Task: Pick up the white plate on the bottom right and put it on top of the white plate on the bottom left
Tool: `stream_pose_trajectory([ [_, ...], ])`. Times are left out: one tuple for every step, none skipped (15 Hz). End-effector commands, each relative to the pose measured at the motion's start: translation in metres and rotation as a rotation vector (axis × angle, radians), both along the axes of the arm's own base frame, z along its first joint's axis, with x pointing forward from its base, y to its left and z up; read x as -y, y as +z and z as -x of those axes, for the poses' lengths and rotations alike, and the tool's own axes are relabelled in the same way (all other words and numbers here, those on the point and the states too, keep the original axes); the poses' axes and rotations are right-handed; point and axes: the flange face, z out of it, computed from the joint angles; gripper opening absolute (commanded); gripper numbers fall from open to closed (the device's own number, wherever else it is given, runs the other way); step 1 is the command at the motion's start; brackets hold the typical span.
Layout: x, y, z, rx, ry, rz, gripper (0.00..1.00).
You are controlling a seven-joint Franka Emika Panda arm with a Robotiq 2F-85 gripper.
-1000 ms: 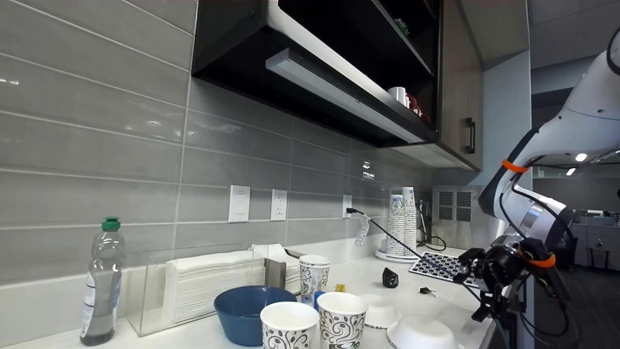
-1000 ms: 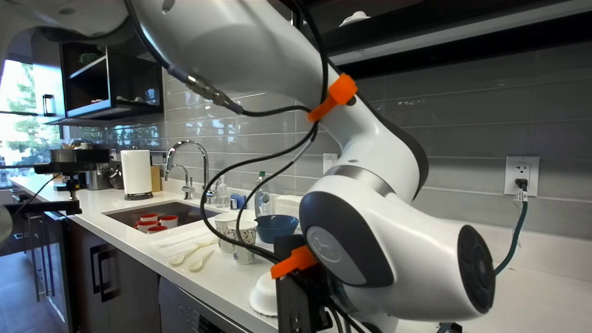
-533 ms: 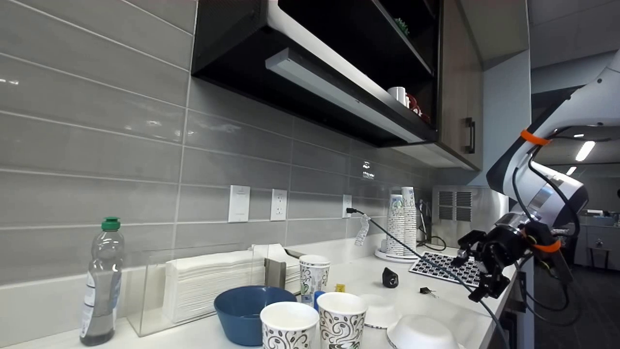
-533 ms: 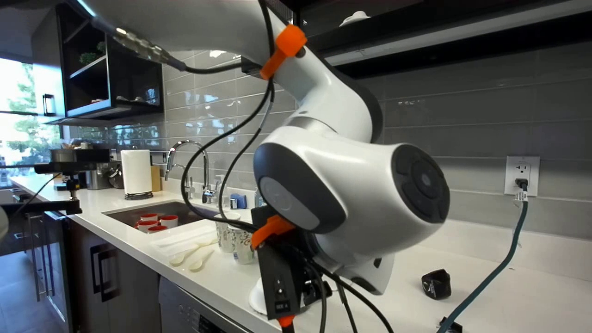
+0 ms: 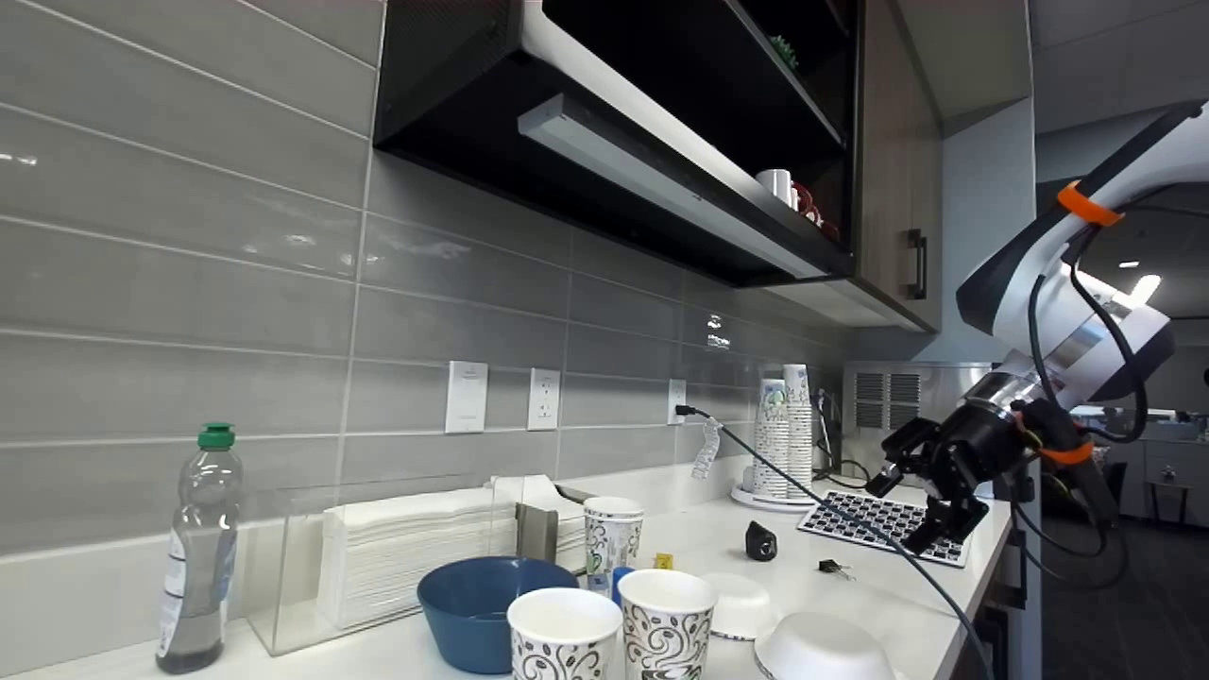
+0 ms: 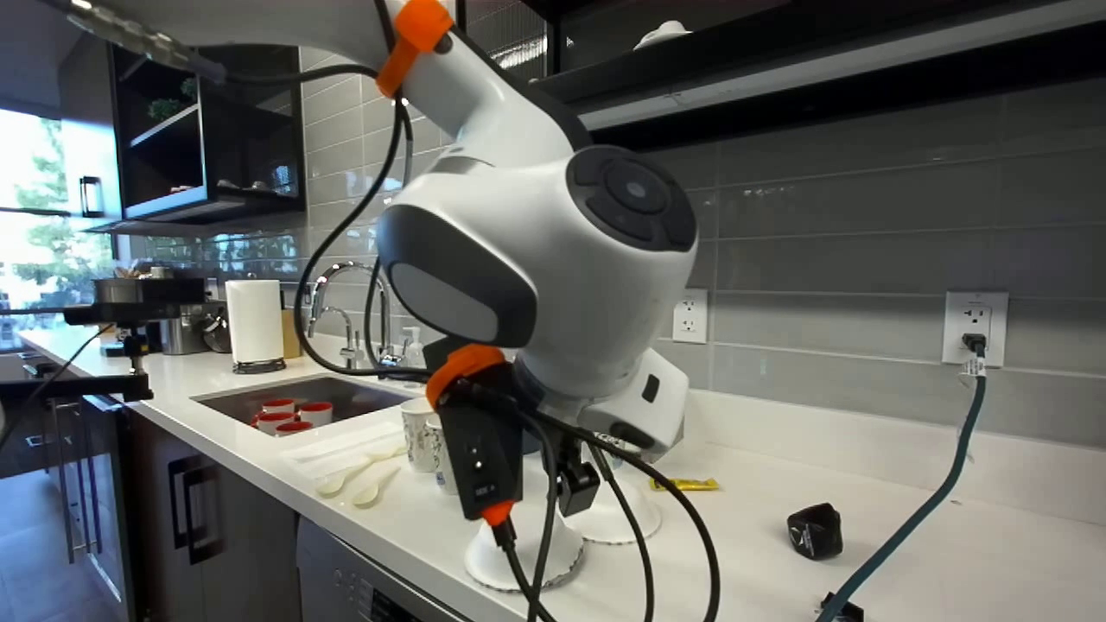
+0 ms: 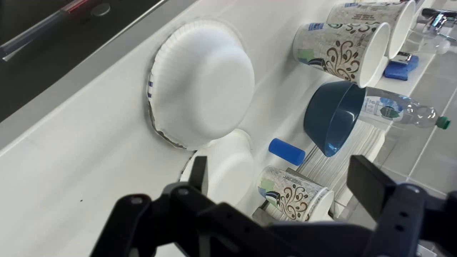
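The right and left white plates are two upturned white paper bowls. They sit side by side: one (image 7: 203, 85) near the counter's front edge, the other (image 7: 232, 171) partly behind a finger in the wrist view. Both bowls also show in an exterior view (image 5: 820, 650) (image 5: 737, 604). My gripper (image 7: 282, 175) has its fingers wide apart with nothing between them. In an exterior view the gripper (image 5: 899, 515) hangs above the counter, tilted, fingers pointing down toward the bowls' side, apart from them.
Patterned paper cups (image 5: 668, 623), a blue bowl (image 5: 486, 609), a blue cylinder (image 7: 286, 151) and a napkin holder (image 5: 406, 557) stand beyond the bowls. A cable (image 5: 803, 486) runs from the wall outlet across the counter. A black pouch (image 6: 815, 530) lies nearby. Cabinets (image 5: 699, 142) hang overhead.
The arm has moved up, and the wrist has turned. The gripper stays open. The counter objects have not moved.
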Motion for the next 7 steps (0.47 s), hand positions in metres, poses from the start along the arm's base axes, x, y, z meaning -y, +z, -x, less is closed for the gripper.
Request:
stream_pose_trajectory([
  [-0.0047,0.0037,0.0002,0.002,-0.001,0.014,1.00],
  [-0.0086,0.0069,0.0009,0.004,-0.002,0.026,1.00],
  [-0.0109,0.0086,0.0018,0.003,0.000,0.032,1.00],
  [-0.0114,0.0100,0.0024,0.005,0.001,0.035,1.00],
  [-0.0113,0.0104,0.0027,0.006,0.000,0.036,1.00],
  [-0.0113,0.0103,0.0028,0.006,-0.001,0.037,1.00],
  [-0.0113,0.0101,0.0029,0.006,-0.001,0.037,1.00],
])
